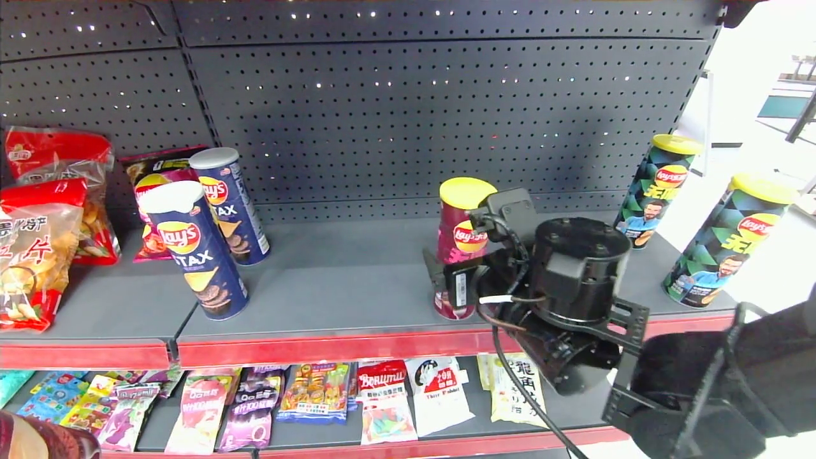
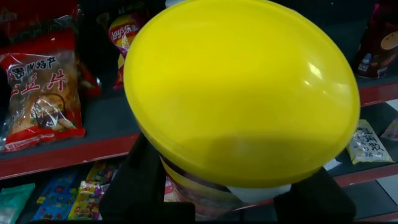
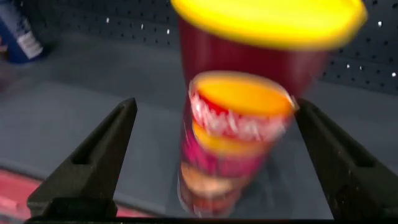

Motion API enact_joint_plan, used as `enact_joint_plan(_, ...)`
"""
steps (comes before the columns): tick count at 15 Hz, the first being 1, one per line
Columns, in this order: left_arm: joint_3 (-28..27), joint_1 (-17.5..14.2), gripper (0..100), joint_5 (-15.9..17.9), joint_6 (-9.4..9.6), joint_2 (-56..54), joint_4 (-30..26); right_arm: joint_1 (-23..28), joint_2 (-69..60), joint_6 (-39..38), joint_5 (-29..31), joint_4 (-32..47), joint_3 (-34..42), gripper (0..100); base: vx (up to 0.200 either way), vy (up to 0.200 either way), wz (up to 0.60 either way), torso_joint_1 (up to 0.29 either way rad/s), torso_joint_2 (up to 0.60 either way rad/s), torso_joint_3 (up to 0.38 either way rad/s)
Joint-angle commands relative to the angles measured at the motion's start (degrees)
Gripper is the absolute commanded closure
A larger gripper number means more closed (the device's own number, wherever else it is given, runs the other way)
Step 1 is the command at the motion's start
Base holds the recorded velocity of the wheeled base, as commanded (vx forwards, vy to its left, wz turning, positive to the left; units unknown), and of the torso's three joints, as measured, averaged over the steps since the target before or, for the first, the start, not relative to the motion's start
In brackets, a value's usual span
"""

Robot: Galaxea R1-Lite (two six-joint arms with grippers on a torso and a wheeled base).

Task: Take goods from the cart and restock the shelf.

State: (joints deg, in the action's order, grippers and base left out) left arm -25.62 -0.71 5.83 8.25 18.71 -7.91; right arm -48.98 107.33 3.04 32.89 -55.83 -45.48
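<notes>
Right gripper (image 1: 456,285) (image 3: 214,118): fingers (image 3: 93,168) spread wide, one on each side of the maroon can, with a gap between only the left finger and the can in the right wrist view
Maroon can (image 1: 456,237) (image 3: 239,124): yellow-lidded, standing between the right gripper's fingers on the upper shelf board (image 1: 331,280), close to its red front edge
Left gripper (image 2: 230,196): clamped on a second yellow-lidded can (image 2: 242,93), with a black finger on each side of its body just under the lid
To the right gripper's left: a stretch of bare board, then two blue cans (image 1: 194,248) (image 1: 229,204), one behind the other, well apart from it
Farther left: a purple chip bag (image 1: 153,191) behind the blue cans and red snack bags (image 1: 38,255) (image 2: 43,93) at the shelf end
To the right gripper's right: two green cans with yellow lids, one at the back (image 1: 660,185) and one near the front edge (image 1: 733,242), both apart from it
Beyond the right gripper: bare board up to the perforated back panel (image 1: 414,115)
Below the right gripper: a lower shelf with a row of flat packets (image 1: 312,395)
Head view: the right wrist covers the maroon can's right side and part of its foot
Right wrist view: the can's front and both spread fingers are seen
Left wrist view: the held can's lid hides most of the shelf behind it
</notes>
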Motion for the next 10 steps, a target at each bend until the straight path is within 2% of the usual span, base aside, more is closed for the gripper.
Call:
enact_joint_plan(1,-0.1,0.0,100,0.1,0.01,0.2,0.0,-2.2,-9.0,-0.4,0.0,-0.1,7.9,0,0.000,0.000,0.00,0.000,0.00,0.000)
enact_joint_plan(5,0.0,0.0,100,0.1,0.01,0.3,-0.1,-6.7,-24.6,-1.8,-0.1,0.0,15.6,0,0.000,0.000,0.00,0.000,0.00,0.000)
enact_joint_plan(7,0.0,0.0,100,0.1,0.62,0.4,-0.1,-4.8,-31.0,-0.1,-0.5,0.5,17.7,0,0.000,0.000,0.00,0.000,0.00,0.000)
enact_joint_plan(8,0.0,0.0,100,0.4,0.71,0.7,-0.1,2.8,-33.8,4.6,-2.0,0.6,17.5,0,0.000,0.000,0.00,0.000,0.00,0.000)
enact_joint_plan(10,-0.3,0.0,100,0.5,0.71,1.2,0.1,20.1,-34.8,8.0,-13.5,0.5,16.8,0,0.000,0.000,0.00,0.000,0.00,0.000)
